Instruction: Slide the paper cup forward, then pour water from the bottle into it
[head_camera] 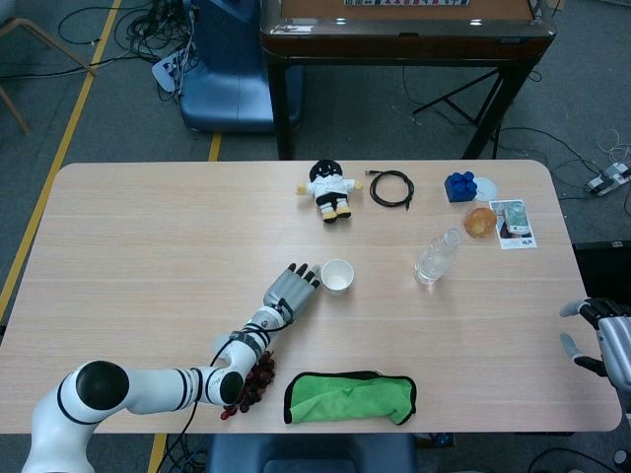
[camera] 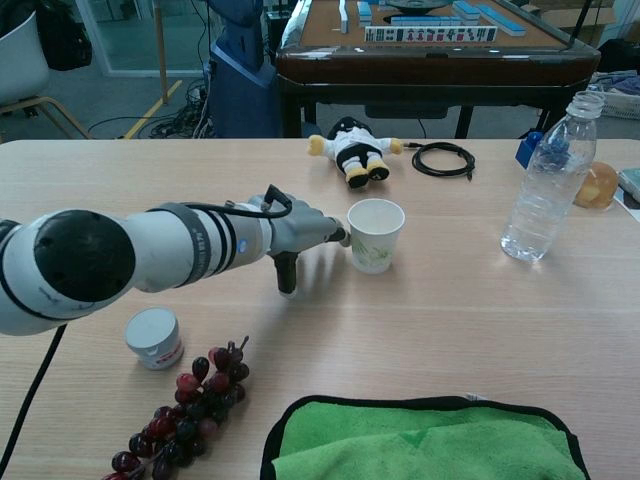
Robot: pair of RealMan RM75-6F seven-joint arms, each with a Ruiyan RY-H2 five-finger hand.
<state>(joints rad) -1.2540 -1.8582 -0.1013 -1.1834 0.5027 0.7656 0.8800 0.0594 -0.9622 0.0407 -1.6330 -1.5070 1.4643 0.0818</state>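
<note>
A white paper cup [head_camera: 337, 276] [camera: 375, 235] stands upright near the middle of the table. My left hand [head_camera: 292, 290] [camera: 300, 233] lies flat beside it, fingers stretched out and their tips touching the cup's left side. A clear water bottle [head_camera: 437, 256] [camera: 550, 180] with no cap on stands to the right of the cup, well apart. My right hand [head_camera: 599, 340] hangs off the table's right edge, fingers apart and holding nothing; the chest view does not show it.
A green cloth [head_camera: 350, 397] [camera: 430, 440] and a bunch of dark grapes [head_camera: 246, 384] [camera: 185, 415] lie at the near edge. A small white jar [camera: 153, 337] sits by the grapes. A plush doll [head_camera: 328, 189], black cable [head_camera: 391, 188], blue blocks [head_camera: 459, 186] and orange ball [head_camera: 480, 222] line the far side.
</note>
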